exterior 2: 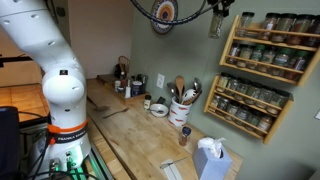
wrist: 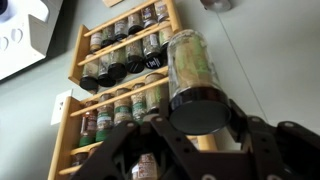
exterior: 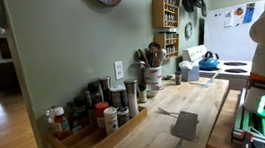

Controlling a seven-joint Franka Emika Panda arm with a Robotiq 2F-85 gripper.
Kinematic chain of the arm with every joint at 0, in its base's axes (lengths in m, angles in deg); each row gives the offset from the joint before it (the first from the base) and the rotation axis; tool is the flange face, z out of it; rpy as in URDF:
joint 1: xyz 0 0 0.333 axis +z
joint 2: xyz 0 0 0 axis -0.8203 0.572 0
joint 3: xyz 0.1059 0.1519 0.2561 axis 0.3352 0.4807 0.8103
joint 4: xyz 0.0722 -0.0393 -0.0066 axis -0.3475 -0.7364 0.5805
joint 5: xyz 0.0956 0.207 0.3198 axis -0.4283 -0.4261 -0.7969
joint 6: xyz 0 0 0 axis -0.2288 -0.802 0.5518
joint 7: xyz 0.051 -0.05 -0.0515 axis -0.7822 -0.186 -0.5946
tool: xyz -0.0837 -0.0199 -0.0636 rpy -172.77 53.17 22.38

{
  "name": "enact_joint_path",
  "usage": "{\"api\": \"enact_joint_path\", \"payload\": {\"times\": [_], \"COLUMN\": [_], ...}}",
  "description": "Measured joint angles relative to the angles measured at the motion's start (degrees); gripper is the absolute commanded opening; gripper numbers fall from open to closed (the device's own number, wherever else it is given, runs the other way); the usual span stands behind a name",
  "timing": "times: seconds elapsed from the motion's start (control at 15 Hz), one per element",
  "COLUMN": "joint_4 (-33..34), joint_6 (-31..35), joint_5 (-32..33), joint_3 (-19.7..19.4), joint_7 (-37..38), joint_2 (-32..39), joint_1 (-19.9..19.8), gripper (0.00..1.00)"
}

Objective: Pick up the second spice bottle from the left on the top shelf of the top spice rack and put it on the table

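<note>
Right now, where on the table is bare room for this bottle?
The table is bare between the robot base and the utensil crock, room for the spice bottle. Crowded along the wall and near the tissue box.

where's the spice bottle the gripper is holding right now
In the wrist view the spice bottle is held in the gripper, right of the wall-mounted spice rack; in an exterior view it hangs just left of the rack's top shelf.

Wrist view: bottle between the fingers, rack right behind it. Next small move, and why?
Probably pull straight back from the rack, keeping the grip. The gripper looks shut on the bottle by its black cap. The bottle is already out of the rack but close to it, and the countertop lies well below.
</note>
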Motion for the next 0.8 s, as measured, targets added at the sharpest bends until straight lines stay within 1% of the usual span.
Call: {"api": "enact_joint_path", "payload": {"times": [0.2, 0.47, 0.6, 0.8], "joint_4": [-9.71, -23.63, -30.74, -41.91], "joint_6": [5.53, 15.12, 20.19, 28.26], "joint_5": [1.72, 5.5, 6.25, 6.37], "joint_3": [1.09, 2.49, 2.96, 4.49], "joint_7": [-2.42, -2.07, -0.82, 2.96], "joint_2": [-4.01, -8.36, -10.1, -12.04], "joint_1": [0.18, -0.12, -0.22, -0.9], "gripper": [0.31, 0.31, 0.31, 0.31]}}
